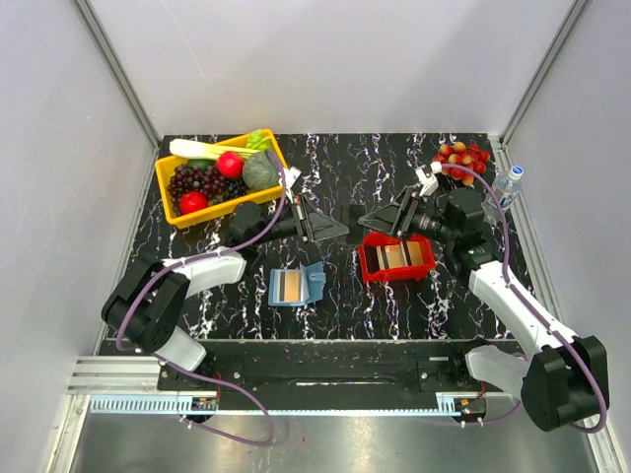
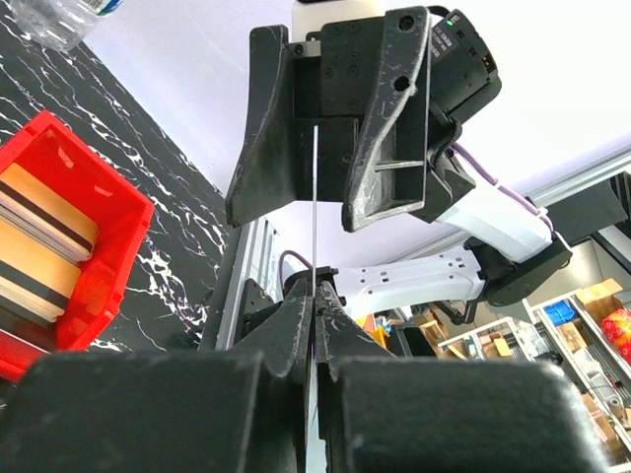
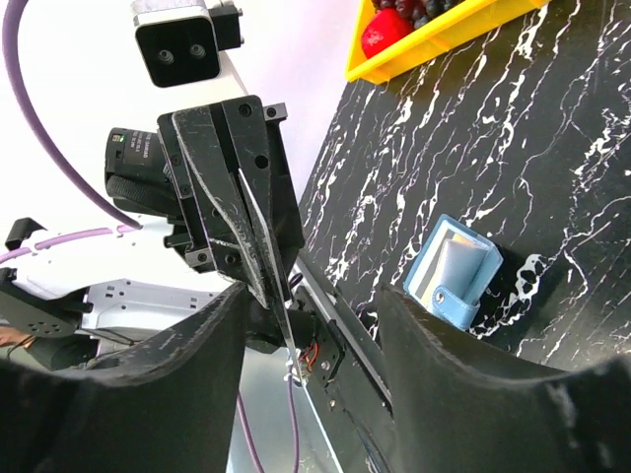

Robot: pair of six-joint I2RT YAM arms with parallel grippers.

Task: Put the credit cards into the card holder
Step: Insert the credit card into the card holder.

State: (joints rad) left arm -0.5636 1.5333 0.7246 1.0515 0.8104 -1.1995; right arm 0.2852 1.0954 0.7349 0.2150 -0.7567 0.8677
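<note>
My left gripper (image 1: 338, 231) (image 2: 315, 301) is shut on a thin credit card (image 2: 315, 197) (image 3: 271, 266), which shows edge-on and is held up above the table. My right gripper (image 1: 372, 219) (image 3: 314, 296) faces it and is open. Its fingers (image 3: 187, 365) stand on either side of the card's free end, apart from it. The steel-blue card holder (image 1: 296, 286) (image 3: 454, 271) lies open on the black table near the front, with a tan card in its pocket. More credit cards (image 1: 399, 256) (image 2: 39, 246) are stacked in a red tray (image 1: 367, 264) (image 2: 113, 266).
A yellow basket (image 1: 168, 192) (image 3: 444, 34) of fruit and vegetables stands at the back left. A red fruit cluster (image 1: 461, 158) and a water bottle (image 1: 505, 187) (image 2: 59, 20) are at the back right. White walls enclose the table.
</note>
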